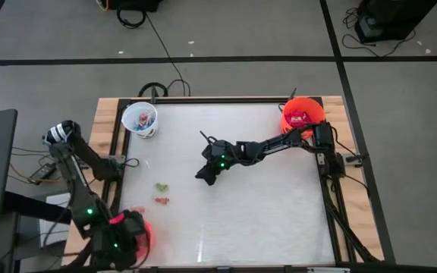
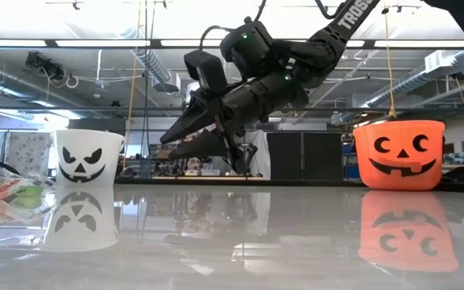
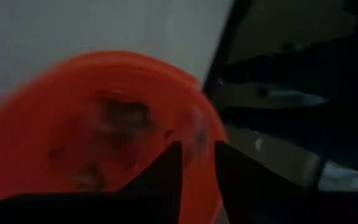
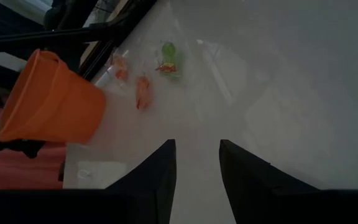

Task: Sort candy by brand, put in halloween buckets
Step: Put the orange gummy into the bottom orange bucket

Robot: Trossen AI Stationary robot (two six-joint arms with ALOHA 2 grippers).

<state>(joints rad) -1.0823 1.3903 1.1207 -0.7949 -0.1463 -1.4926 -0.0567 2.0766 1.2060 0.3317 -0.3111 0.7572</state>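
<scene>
The right gripper (image 1: 205, 174), two dark fingers standing a little apart with nothing between them, hangs above the middle of the pale glossy table (image 1: 264, 220). Ahead of it and lower, near the table's left edge, lie the loose sweets: a small green crinkly-wrapped candy (image 4: 168, 51) and two small orange-red wrapped pieces (image 4: 143, 92) just beside it. These look very light, with soft, slippery film wrappers that crumple; the firmer middle of each piece seems the best place to pinch, fingers closing across its narrow width.

The left gripper (image 3: 197, 165) hovers over the mouth of a bright orange-red plastic pail (image 3: 73, 124) at the table's near left corner, fingers slightly parted and holding nothing visible; dark blurred shapes lie inside the pail.

A white plastic pail with a black pumpkin face (image 2: 89, 157) stands far off behind the loose sweets, holding wrapped candy. A second orange-red pumpkin pail (image 2: 399, 153) stands behind the right gripper, at that arm's base, with red packets inside.
</scene>
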